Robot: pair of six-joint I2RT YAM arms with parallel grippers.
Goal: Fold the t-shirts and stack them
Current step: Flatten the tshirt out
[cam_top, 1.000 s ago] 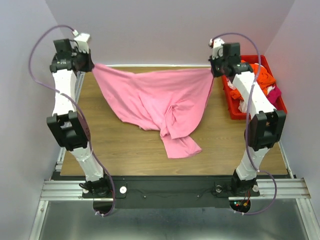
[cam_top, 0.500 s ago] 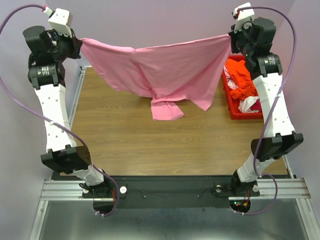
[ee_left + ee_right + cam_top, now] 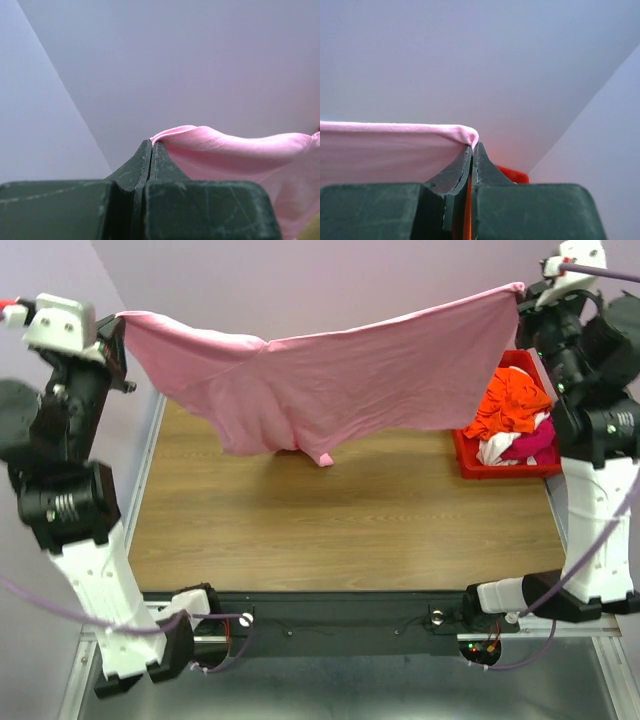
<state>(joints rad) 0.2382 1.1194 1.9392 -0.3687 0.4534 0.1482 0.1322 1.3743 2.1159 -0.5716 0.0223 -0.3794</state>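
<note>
A rigid red bin (image 3: 505, 469) sits at the far right of the wood-grain desk (image 3: 350, 530), with pale purple walls (image 3: 330, 280) behind and a metal rail (image 3: 340, 620) nearest.

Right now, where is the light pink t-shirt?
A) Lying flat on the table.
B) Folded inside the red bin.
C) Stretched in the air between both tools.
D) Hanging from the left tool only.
C: the light pink t-shirt spans from the left tool to the right tool, and each wrist view shows its tool shut on the cloth's edge.
</note>
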